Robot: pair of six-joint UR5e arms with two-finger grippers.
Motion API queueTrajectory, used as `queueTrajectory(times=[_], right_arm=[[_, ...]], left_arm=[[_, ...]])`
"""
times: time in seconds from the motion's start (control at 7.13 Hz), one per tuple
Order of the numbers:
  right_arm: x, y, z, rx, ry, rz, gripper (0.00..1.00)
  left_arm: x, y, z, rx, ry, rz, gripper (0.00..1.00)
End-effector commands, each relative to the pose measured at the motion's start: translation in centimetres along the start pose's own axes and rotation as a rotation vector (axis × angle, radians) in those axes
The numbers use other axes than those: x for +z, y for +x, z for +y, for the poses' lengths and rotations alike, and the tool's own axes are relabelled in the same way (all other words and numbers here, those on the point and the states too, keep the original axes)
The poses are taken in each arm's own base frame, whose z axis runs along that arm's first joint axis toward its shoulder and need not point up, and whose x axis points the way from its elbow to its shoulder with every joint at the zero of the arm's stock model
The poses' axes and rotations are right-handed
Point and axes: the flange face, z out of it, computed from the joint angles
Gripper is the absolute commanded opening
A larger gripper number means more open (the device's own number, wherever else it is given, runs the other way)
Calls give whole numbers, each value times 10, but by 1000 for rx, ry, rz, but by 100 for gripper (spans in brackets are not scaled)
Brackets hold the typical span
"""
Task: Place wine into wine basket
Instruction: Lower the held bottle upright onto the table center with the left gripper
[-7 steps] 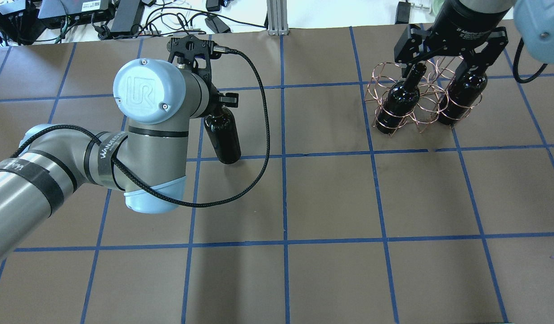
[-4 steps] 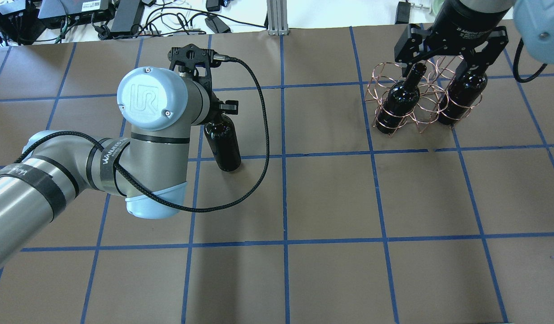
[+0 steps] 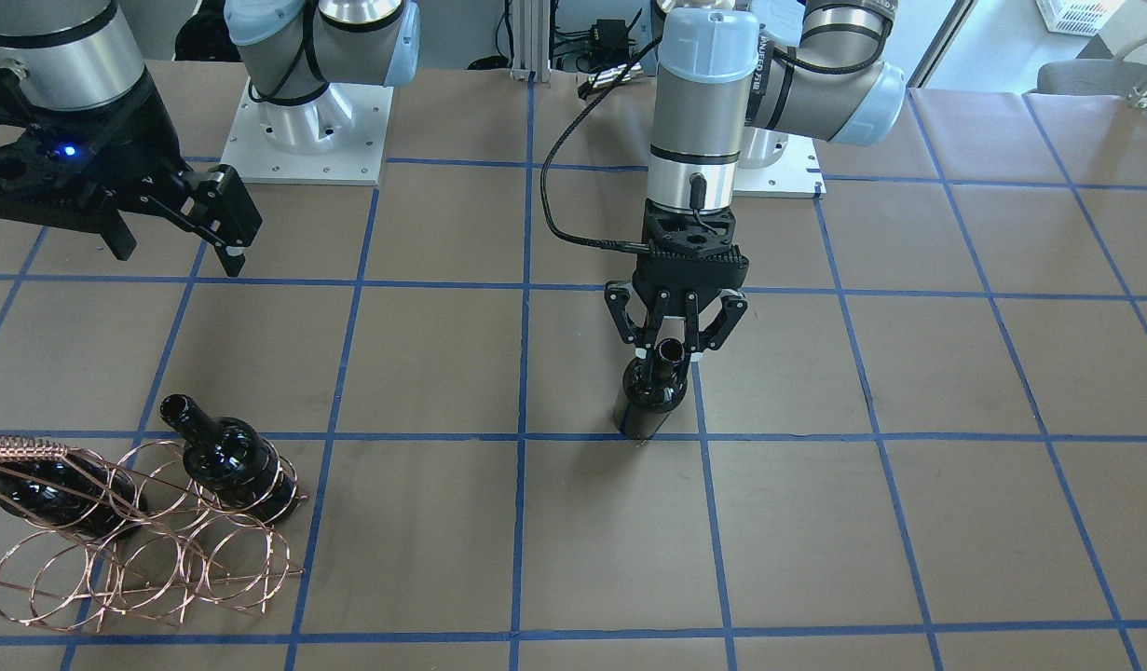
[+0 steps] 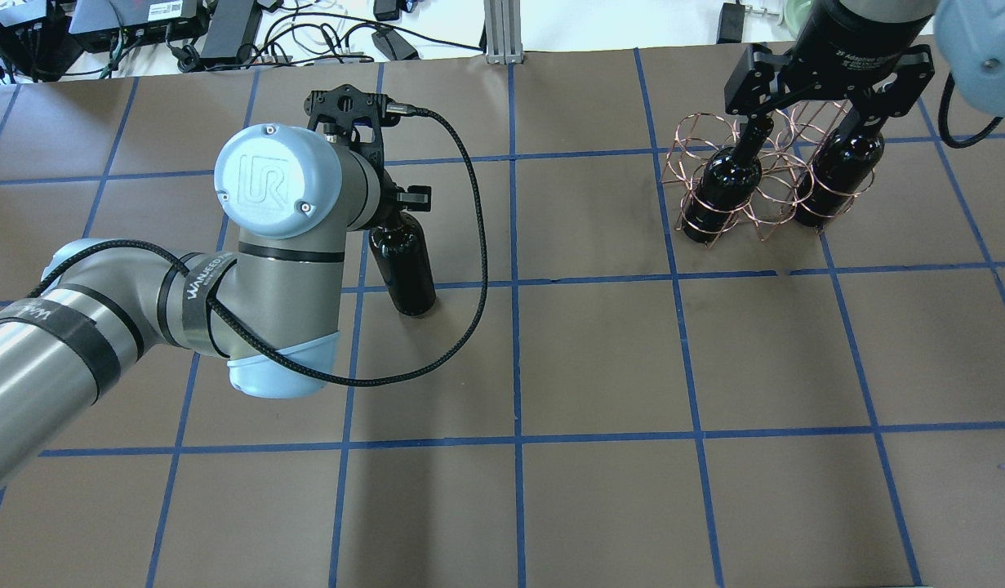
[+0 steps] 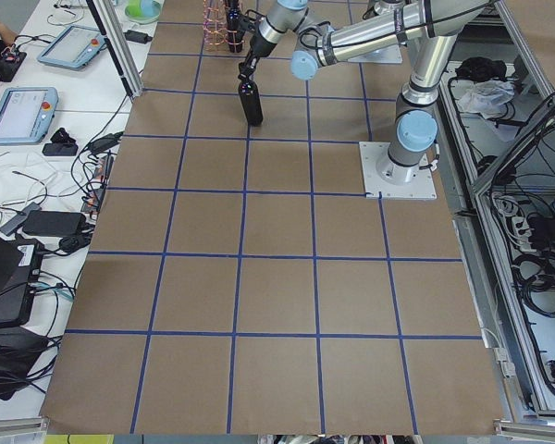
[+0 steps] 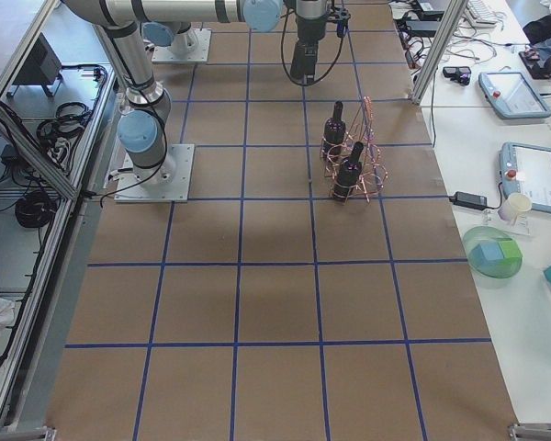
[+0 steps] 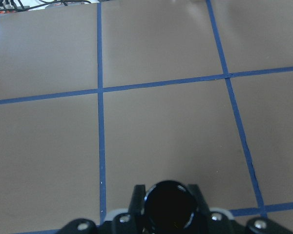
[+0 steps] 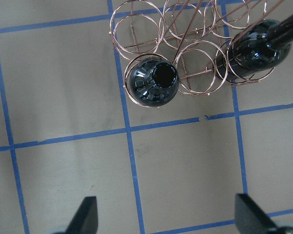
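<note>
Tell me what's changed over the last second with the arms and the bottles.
The left gripper, shut on the neck of the loose bottle, carried it a little toward the robot, mostly early in that second. The right gripper, open above the basket, drifted slightly toward the robot's right. The basket and the two bottles in it stayed put.

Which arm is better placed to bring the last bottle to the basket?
Left: the left gripper is shut on the wine at its neck. The right gripper hangs open, empty, near the wine basket.
</note>
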Motion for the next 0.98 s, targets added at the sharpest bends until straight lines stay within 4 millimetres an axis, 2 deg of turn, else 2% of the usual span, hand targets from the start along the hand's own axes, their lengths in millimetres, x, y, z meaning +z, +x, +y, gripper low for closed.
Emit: queueTrajectory(times=[0.0, 0.28, 0.56, 0.84], right_arm=[[0, -2, 0, -1, -1, -11, 100], [-7, -2, 5, -3, 8, -12, 100], [-13, -7, 11, -15, 18, -26, 100], [-16, -8, 12, -15, 25, -34, 100]], left_arm=[[0, -2, -1, -4, 0, -5, 0], [2, -5, -1, -7, -3, -9, 1], [2, -4, -1, -6, -4, -9, 6], [4, -2, -1, -28, -6, -4, 5]])
